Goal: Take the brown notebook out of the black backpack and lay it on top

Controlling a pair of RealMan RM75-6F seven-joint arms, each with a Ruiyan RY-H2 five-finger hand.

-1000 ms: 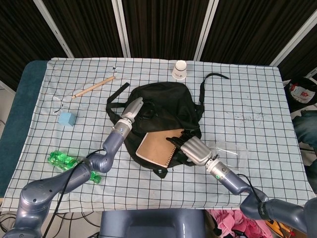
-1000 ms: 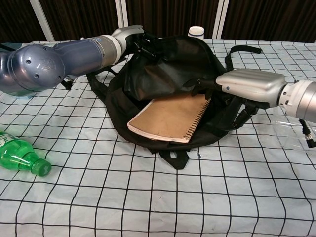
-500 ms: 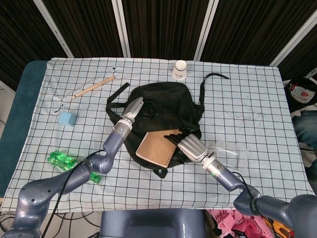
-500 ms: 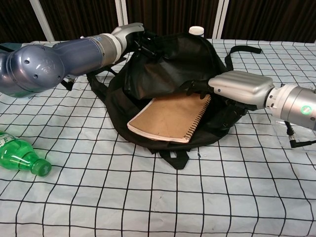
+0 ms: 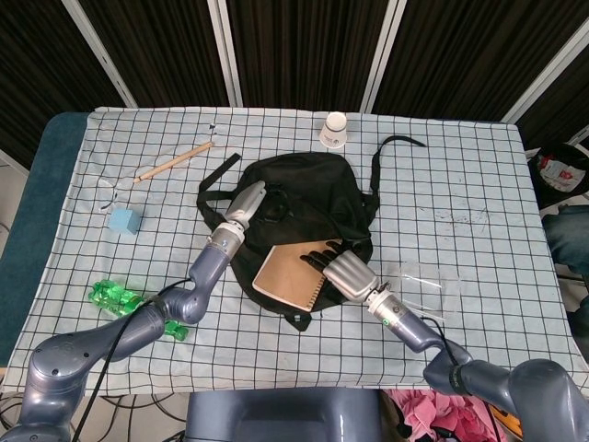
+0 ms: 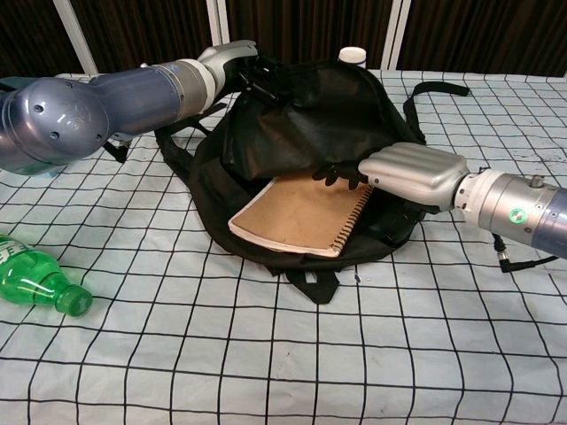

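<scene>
1. A checked cloth (image 5: 479, 166) covers the table.
2. A white cup (image 5: 333, 130) stands upside down near the far edge.
3. A wooden stick (image 5: 173, 162) lies far left.
4. A blue block (image 5: 123, 220) sits below the stick.
5. A green bottle (image 6: 40, 285) lies on its side at the near left.

Checked tablecloth (image 5: 479, 184) — on it the black backpack (image 5: 313, 198), white cup (image 5: 333, 130), wooden stick (image 5: 173, 163), blue block (image 5: 124, 220), green bottle (image 5: 120, 297).

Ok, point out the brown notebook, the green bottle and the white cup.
brown notebook (image 6: 301, 211), chest view, middle of its cover.
green bottle (image 6: 31, 279), chest view, on its body.
white cup (image 5: 333, 130), head view, on its side.
</scene>
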